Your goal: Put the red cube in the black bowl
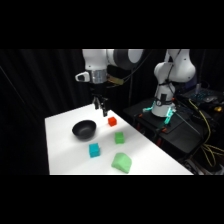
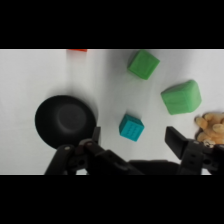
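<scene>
Cube (image 1: 112, 121) sat on table (image 1: 60, 130), beside empty bowl (image 1: 84, 129). Gripper (image 1: 101, 106) hovered above, fingers spread, grasping nothing. Pick and placement outstanding.

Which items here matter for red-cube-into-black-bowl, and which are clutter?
Task items: red cube, black bowl, gripper (open, holding nothing).

Clutter: teal cube, small green cube, larger green block, tan plush toy at the wrist view's edge.

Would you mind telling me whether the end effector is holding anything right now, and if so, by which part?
Nothing is held: the end effector is open and empty above the table, and the red cube sits untouched beside the black bowl.
</scene>
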You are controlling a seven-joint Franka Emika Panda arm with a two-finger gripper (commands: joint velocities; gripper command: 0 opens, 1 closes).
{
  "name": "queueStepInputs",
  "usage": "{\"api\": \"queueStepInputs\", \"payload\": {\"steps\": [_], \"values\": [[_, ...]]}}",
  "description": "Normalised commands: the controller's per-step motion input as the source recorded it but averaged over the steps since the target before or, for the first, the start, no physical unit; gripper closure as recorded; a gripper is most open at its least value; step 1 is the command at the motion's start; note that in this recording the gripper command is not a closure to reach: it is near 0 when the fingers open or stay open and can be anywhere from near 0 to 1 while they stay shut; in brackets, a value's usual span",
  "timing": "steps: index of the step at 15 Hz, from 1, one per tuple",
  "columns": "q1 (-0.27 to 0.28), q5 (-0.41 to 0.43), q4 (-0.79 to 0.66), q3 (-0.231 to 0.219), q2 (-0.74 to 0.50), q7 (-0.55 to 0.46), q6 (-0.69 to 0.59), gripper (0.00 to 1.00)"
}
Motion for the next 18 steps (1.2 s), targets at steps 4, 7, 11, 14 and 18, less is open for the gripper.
{"api": "queueStepInputs", "payload": {"steps": [4, 7, 11, 14, 18], "values": [[-0.032, 0.02, -0.04, 0.015, -0.11, -0.09, -0.01, 0.0], [-0.1, 0.102, -0.21, -0.043, -0.32, -0.27, 0.0, 0.0], [-0.149, 0.174, -0.36, -0.119, -0.41, -0.41, 0.06, 0.0], [-0.126, 0.184, -0.37, -0.142, -0.29, -0.43, 0.19, 0.0], [-0.096, 0.202, -0.29, -0.128, -0.09, -0.47, 0.34, 0.0]]}}
